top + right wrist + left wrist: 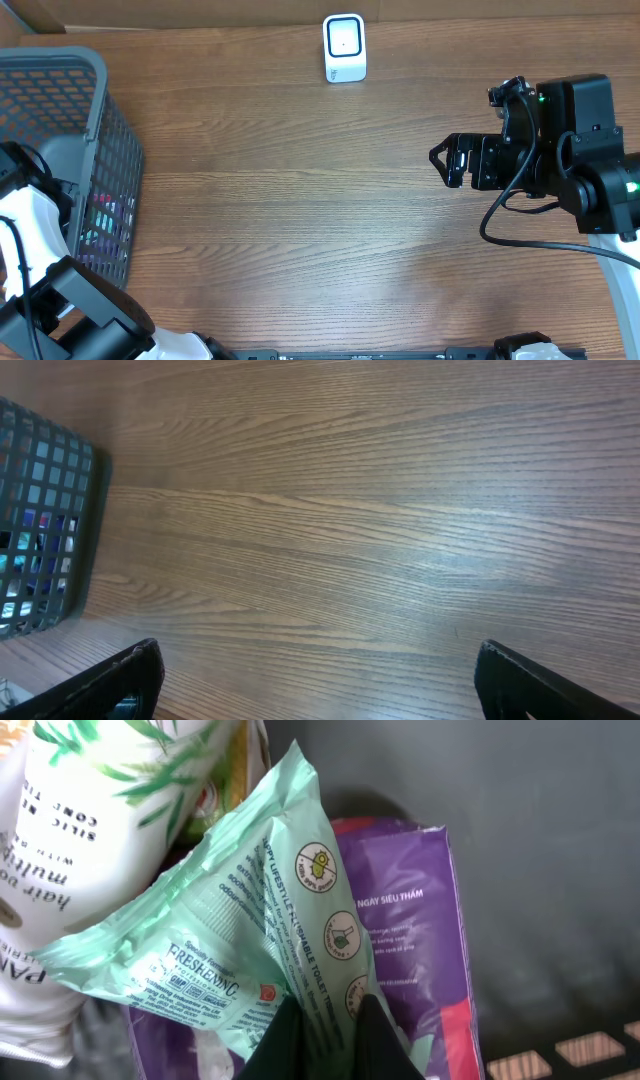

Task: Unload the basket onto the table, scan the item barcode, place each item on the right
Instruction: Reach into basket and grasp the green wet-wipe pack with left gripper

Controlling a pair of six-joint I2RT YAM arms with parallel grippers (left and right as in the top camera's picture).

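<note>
At the far left, the basket (pixel 100 90) holds the goods, and the left gripper (pixel 325 1028) is down inside it. Its jaws are closed tight on a thin edge of the green wipes pack (pixel 230 940), which lies tilted across a purple pack (pixel 410 920) with a white pouch (pixel 80 850) at its upper left.

The pinch takes only soft film near one corner, so the pack may slide free on the lift, or swing and twist until its barcode faces away. The pouch partly under it could drag along or tumble, and the basket wall may snag the hanging pack.

Further right, the scanner (pixel 345 47) stands at the back edge of the table (pixel 300 200), well apart from the basket, so a weak hold has a long carry to survive. At the right, the right gripper (pixel 442 160) hovers over bare wood, jaws spread wide and empty.
</note>
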